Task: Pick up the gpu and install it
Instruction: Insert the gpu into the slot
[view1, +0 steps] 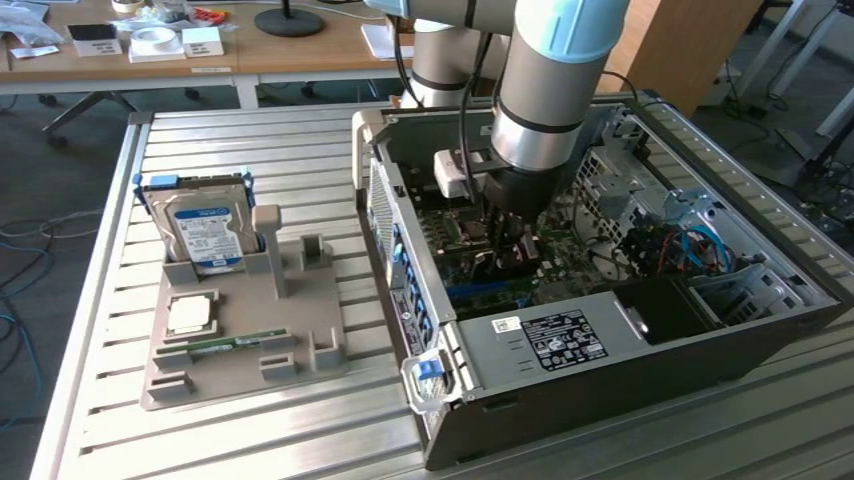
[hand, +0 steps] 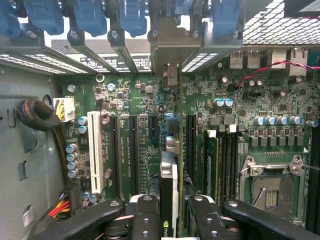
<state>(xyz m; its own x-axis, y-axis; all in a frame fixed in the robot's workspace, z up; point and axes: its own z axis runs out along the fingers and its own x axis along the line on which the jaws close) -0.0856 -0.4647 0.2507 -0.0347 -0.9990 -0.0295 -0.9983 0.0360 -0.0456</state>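
Nearest me the slatted metal table (view1: 200, 440) carries a grey holder (view1: 320, 350) on the exterior view's left, with a narrow green RAM stick (view1: 227, 344) lying at its near end and a square processor chip (view1: 191, 315) just behind it; farther back on the same holder a silver hard drive (view1: 204, 232) stands upright.

On the exterior view's right sits the open computer case (view1: 747, 350), its labelled power supply (view1: 561, 335) at the near end; the grey arm (view1: 554, 90) reaches down into the case from above, and its gripper (view1: 514, 240) is low over the green motherboard (hand: 145, 100).

In the wrist view the black fingers (hand: 145, 217) are clamped on the gpu (hand: 169, 185), which stands edge-on between them, right above the board among the long black expansion slots; I cannot tell whether it is touching a slot.

Beyond the card, blue clips (hand: 90, 17) line the case's rear bracket openings; farthest off, a wooden desk (view1: 267, 55) holds small boxes.
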